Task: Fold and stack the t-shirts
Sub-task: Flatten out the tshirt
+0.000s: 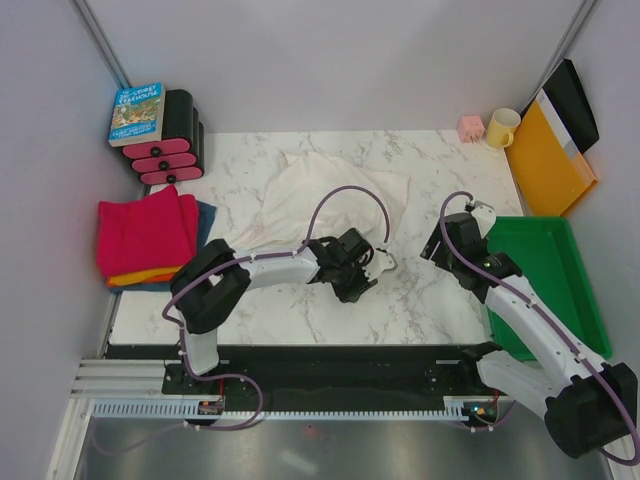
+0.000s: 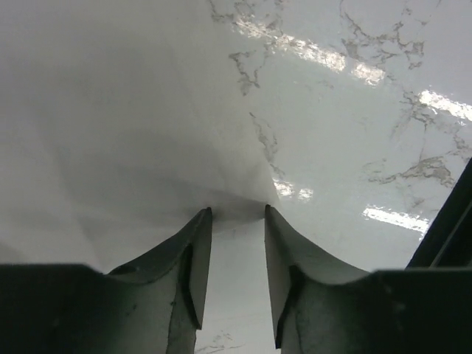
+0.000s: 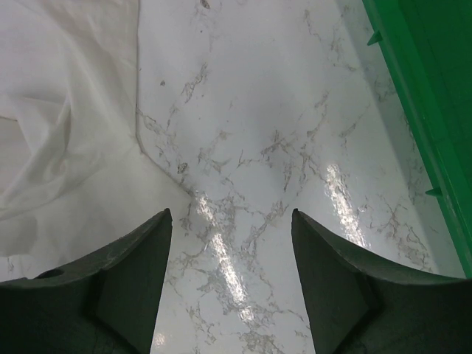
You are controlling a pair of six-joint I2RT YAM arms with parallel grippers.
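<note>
Grey walls close round a white marble table (image 1: 400,310). A large cream shirt (image 1: 320,195) lies loose and wrinkled over the middle and back of it, not folded. The left arm reaches from its base across to the middle of the table. The left claw (image 2: 237,215) is partly open at the near right edge of that shirt. In the left wrist view the thin cloth puckers into the narrow gap between the two fingers (image 2: 195,251) and fans out beyond them over the marble.

The right claw (image 3: 231,217) is released, its fingers wide apart and nothing between them but bare marble below. It hangs between the cream shirt's edge on its left and a green tray (image 1: 560,280) on its right.

At the left edge of the table sits a pile of folded shirts, well apart from both claws. A pink shirt (image 1: 145,232) lies on top, an orange shirt (image 1: 135,278) shows beneath it at the front, and a blue shirt (image 1: 206,218) peeks out on the side nearest the cream one.

Behind the pile, in the back left corner, a book (image 1: 137,112) rests on a black and pink rack (image 1: 172,145). In the back right corner a small pink block (image 1: 471,127) stands just beside a yellow mug (image 1: 500,127), and a yellow-orange folder (image 1: 545,165) lies by the right wall
</note>
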